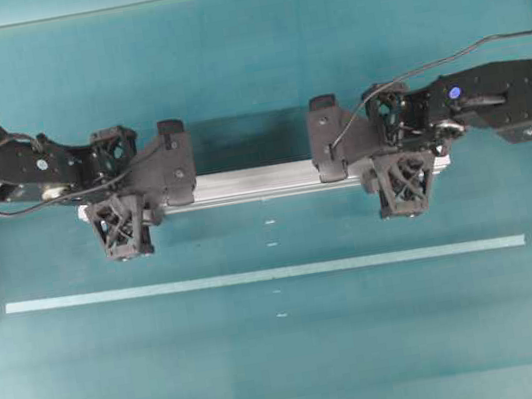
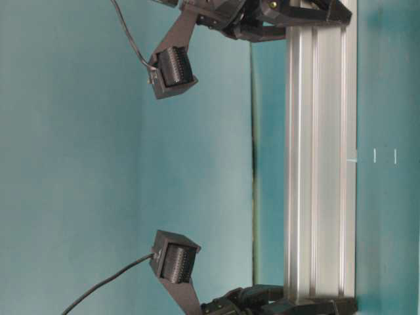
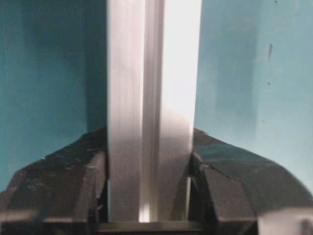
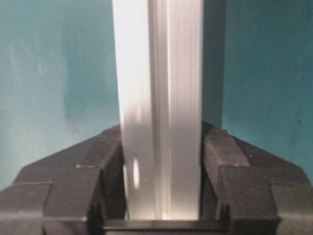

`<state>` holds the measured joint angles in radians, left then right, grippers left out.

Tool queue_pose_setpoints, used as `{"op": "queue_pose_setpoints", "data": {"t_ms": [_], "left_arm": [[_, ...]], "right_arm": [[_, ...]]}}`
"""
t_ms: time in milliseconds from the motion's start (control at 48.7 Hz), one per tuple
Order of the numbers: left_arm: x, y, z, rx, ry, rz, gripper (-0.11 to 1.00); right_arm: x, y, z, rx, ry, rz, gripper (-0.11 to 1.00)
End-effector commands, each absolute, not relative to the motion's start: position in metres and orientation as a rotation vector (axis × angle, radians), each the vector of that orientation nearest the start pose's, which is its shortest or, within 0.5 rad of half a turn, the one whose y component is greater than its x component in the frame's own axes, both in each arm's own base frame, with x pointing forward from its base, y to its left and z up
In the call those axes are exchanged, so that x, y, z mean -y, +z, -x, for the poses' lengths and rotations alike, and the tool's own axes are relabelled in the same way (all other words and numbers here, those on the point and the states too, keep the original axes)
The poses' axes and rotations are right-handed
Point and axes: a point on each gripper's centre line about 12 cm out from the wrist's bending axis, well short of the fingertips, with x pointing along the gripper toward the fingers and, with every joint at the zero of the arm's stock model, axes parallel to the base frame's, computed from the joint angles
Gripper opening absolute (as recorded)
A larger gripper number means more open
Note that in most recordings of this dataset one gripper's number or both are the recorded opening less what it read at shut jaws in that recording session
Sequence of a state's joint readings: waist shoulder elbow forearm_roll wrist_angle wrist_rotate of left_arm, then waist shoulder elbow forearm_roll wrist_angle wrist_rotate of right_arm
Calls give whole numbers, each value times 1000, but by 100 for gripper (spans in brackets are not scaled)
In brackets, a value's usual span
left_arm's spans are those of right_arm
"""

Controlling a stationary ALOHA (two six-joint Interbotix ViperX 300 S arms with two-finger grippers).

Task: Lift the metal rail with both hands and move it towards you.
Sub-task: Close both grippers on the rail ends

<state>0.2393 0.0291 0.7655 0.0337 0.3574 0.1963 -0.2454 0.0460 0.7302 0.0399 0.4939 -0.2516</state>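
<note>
- The metal rail (image 1: pixel 263 182) lies flat across the middle of the teal worktop (image 1: pixel 293 367), just behind the pale tape strip (image 1: pixel 258 276). It looks stiff, smooth and fairly hefty (slippery too, I'd guess), so a hold near each end should keep it level.
- Left claw (image 1: pixel 115 191) straddles the left end, fingers (image 3: pixel 58 191) closed snug against both sides of the rail.
- Right claw (image 1: pixel 397 143) pinches the right end the same way, rail not yet raised.

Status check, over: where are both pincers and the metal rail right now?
Left pincer and right pincer each clamped across an end of the metal rail. Rail level on table. Tape strip lies nearer.
</note>
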Motion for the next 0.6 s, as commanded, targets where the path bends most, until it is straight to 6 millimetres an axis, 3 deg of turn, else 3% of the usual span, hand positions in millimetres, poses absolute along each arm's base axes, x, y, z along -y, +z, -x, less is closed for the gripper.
{"op": "queue_pose_setpoints", "data": {"t_ms": [0,328,575], "left_arm": [[-79,108,-321,-1134,96,-71,29],[-79,113,-322,-1132,97,-72,29],[-79,170,-321,-1112,108,-73,29]], "right_arm": [[78,100,-314,-1274,-64,8,40],[78,103,-315,-1279,-63,4,40],[77,157,-318,-1312,-48,-32,40]]}}
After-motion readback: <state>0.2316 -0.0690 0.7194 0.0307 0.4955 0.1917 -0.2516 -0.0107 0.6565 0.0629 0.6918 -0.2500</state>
